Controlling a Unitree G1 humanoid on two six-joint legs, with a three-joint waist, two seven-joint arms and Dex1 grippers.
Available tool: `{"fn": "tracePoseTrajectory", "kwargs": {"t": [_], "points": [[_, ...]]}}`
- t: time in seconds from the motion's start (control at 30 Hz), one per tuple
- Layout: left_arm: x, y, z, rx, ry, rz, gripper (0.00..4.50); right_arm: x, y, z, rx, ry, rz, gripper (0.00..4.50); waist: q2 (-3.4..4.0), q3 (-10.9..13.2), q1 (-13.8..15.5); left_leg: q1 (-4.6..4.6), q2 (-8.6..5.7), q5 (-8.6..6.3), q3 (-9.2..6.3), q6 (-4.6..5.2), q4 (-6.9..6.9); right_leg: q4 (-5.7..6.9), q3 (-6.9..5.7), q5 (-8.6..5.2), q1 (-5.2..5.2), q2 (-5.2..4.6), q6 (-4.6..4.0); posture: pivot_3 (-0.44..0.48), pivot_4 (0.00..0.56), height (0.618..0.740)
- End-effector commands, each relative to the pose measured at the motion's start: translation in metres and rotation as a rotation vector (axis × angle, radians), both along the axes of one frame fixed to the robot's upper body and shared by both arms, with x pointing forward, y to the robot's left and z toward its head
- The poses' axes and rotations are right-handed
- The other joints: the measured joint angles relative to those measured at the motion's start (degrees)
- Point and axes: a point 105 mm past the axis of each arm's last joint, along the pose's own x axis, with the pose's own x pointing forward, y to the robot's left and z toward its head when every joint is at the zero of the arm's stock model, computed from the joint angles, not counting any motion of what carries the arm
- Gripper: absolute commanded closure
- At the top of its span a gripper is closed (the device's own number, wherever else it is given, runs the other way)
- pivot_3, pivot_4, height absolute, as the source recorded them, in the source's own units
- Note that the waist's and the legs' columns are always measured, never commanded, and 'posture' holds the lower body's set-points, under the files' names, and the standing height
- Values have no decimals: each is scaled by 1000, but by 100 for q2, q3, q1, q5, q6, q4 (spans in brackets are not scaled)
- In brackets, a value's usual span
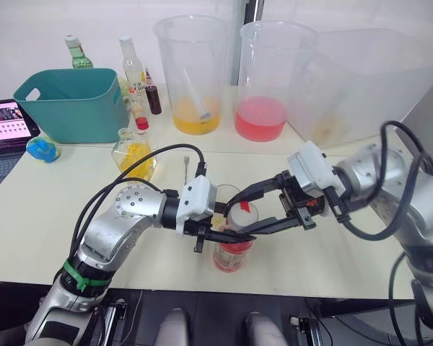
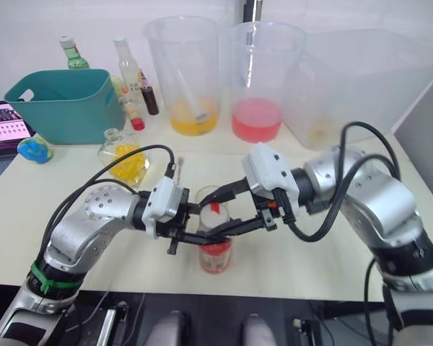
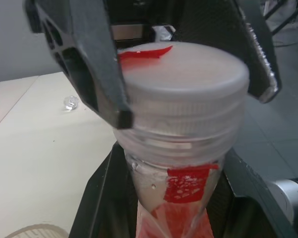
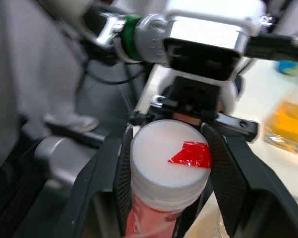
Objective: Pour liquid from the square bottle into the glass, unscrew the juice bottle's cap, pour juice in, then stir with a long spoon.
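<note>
Currently, from the head views, the left pincer (image 1: 227,234) and the right pincer (image 1: 254,209) meet at the near edge of the bench (image 1: 43,216). Between them stands the juice bottle (image 1: 233,254), upright. The left pincer is closed on the bottle just under its top. The right pincer is closed around the juice bottle's cap (image 1: 241,214), one finger on each side. The glass (image 1: 224,198) stands just behind the left pincer, close to the bottle. Beyond the left arm sits the square bottle (image 1: 133,153), yellow liquid inside, well apart from both pincers. A thin metal rod, probably the long spoon (image 1: 183,167), lies past the left pincer; its bowl cannot be made out. Further back are a teal tub (image 1: 72,104) and two large beakers (image 1: 191,72), one with yellow liquid, one with pink.

Left wrist view: the cap (image 3: 181,84), white with a red mark, sits above this pincer, with the other arm's black fingers (image 3: 89,59) pressed against both its sides. The bottle neck and label run down between this pincer's own fingers.

Right wrist view: this pincer's two fingers (image 4: 121,183) flank the cap (image 4: 169,161), touching it. The left pincer's housing sits directly beyond the bottle.
</note>
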Motion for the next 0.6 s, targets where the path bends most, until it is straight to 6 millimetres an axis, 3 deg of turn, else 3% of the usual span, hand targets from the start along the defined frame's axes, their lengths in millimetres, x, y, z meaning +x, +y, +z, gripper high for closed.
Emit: {"fn": "tracePoseTrajectory", "kwargs": {"t": [0.03, 0.17, 0.23, 0.43, 0.6], "points": [[4, 4, -12, 55, 34, 62, 3234, 3, -6, -9, -127, -41, 135, 2814, 0, 0, 6, -1, -1, 0, 0, 0, 0, 0, 0, 0, 0, 0, 0, 0, 150, 728], [2, 4, -12, 56, 31, 61, 3234, 11, -14, 0, -153, -36, 120, 2814, 0, 0, 23, -2, -1, 0, 0, 0, 0, 0, -2, 0, 0, -2, -1, 0, 150, 728], [3, 3, -11, 56, 32, 58, 3234, 10, -19, 8, -145, -6, 91, 1776, 0, 0, 30, -2, -1, 0, 0, 0, 0, 0, -2, 1, -1, -3, -1, 0, 150, 728], [6, -2, -8, 63, 31, 26, 3234, 1, -24, 26, -38, -53, -72, 22, -2, 2, 56, -13, -2, 0, 1, 0, 0, 3, -1, 1, -14, -3, -1, 0, 150, 728], [8, -10, -4, 58, 38, -30, 3234, -12, -28, 27, 146, 55, -318, 22, -4, 3, 102, -14, -3, 0, -1, 0, -2, 3, -2, 1, -10, -3, -1, 0, 150, 728]]}}
